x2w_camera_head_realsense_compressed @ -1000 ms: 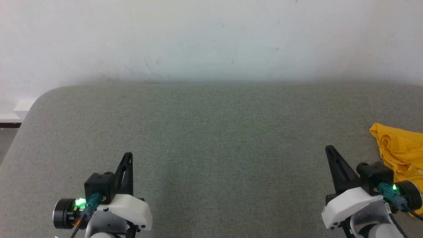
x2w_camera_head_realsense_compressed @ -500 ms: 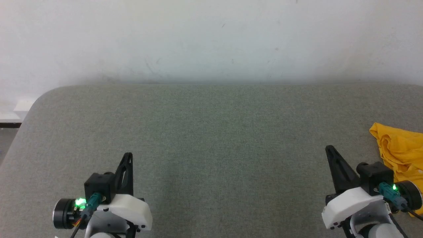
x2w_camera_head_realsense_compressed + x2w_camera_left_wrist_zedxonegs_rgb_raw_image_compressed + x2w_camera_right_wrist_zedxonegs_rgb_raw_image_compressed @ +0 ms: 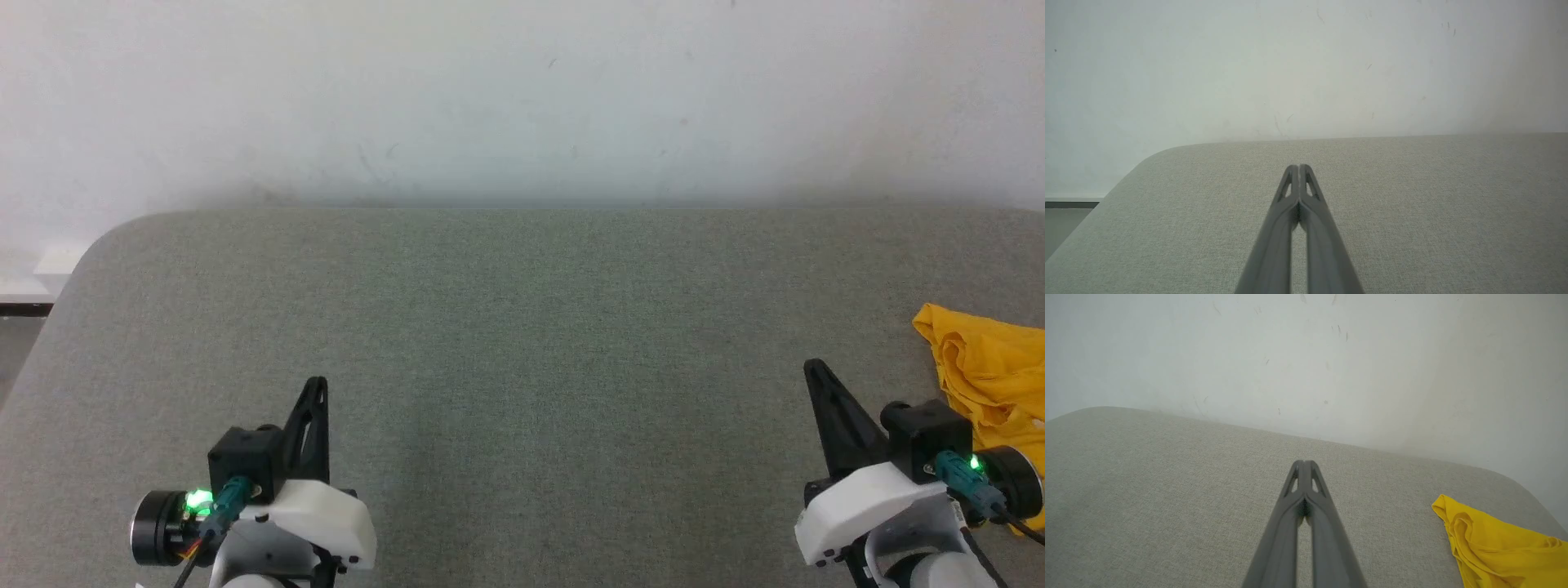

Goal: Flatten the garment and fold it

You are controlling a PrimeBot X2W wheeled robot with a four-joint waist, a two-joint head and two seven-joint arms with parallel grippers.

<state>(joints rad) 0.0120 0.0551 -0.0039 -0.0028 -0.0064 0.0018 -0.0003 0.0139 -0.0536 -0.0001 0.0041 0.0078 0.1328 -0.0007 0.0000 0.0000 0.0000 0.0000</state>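
The garment is a crumpled bright yellow heap at the table's right edge, partly cut off by the head view's border; the right wrist view has the garment at its lower right. My right gripper sits shut and empty just left of the heap, apart from it, its tips together in its own view. Far from the cloth at the lower left, my left gripper is shut on nothing, fingertips pressed together.
A grey-green fabric-covered table with rounded corners spreads across the head view, backed closely by a white wall. The table's left edge drops to the floor at far left.
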